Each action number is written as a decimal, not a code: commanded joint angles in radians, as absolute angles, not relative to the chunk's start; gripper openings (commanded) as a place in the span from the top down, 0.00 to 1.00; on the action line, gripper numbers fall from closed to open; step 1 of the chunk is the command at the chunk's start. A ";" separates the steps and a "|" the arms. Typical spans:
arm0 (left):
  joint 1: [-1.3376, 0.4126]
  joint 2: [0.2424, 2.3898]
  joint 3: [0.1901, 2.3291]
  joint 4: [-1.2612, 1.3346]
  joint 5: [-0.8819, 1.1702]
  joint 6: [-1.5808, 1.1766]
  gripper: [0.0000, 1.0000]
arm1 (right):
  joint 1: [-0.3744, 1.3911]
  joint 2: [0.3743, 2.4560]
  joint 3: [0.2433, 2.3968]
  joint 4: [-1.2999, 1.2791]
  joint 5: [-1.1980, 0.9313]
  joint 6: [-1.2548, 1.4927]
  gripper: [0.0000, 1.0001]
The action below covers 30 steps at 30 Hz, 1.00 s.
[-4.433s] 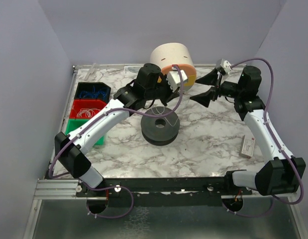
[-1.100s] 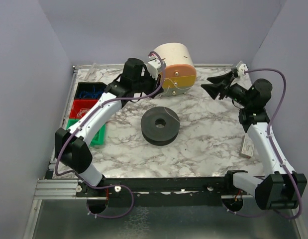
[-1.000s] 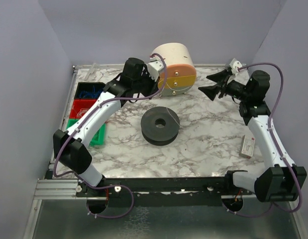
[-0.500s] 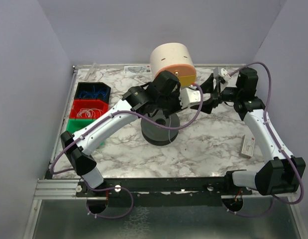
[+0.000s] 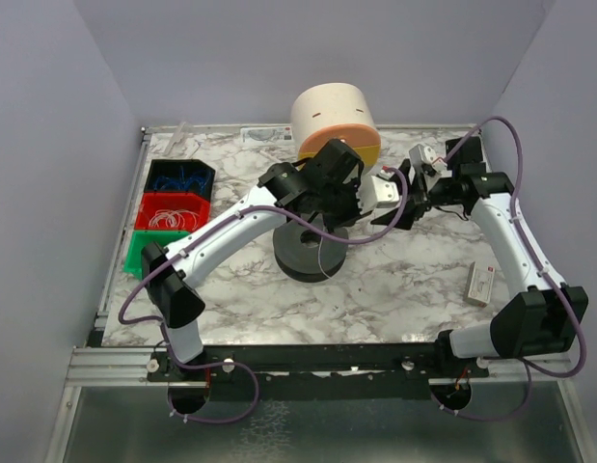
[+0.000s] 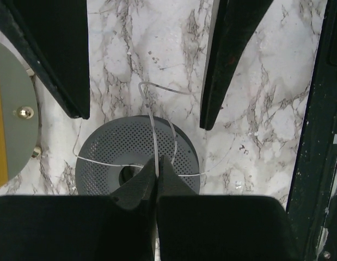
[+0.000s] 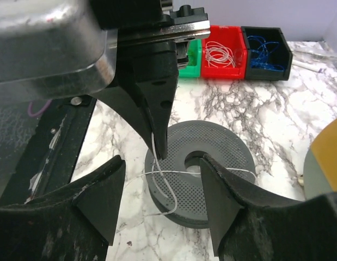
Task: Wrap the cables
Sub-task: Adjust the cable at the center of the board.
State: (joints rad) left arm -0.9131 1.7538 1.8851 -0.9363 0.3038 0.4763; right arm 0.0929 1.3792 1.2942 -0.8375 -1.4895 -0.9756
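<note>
Left gripper (image 6: 157,169): clenched on the cable (image 6: 152,117), just above the spool (image 6: 103,155); a second ago it was beyond the spool
Right gripper (image 7: 161,162): jaws apart, empty, beside the spool; it has come nearer
Cable: loops across the spool's top face

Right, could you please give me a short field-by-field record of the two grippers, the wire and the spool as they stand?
left gripper: shut on the thin pale wire strand, just above the spool
right gripper: open, facing the left gripper, holding nothing
wire strand: hangs from the left gripper, loops loosely across the spool's top face and down one side
dark grey perforated spool: lying flat on the marble table
red bin: at the table's left edge, holds more pale wire
</note>
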 commanded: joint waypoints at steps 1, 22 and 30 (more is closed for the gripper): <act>-0.925 1.774 1.933 -0.965 0.348 0.476 1.00 | 0.114 1.407 1.307 -0.935 -1.507 -1.052 0.40; -0.756 1.629 1.903 -0.826 0.502 0.354 0.16 | 0.034 1.394 1.246 -0.560 -1.636 -0.626 0.99; -0.621 1.483 1.618 -0.419 0.643 0.057 0.01 | 0.025 1.463 1.443 -0.873 -1.676 -0.798 0.99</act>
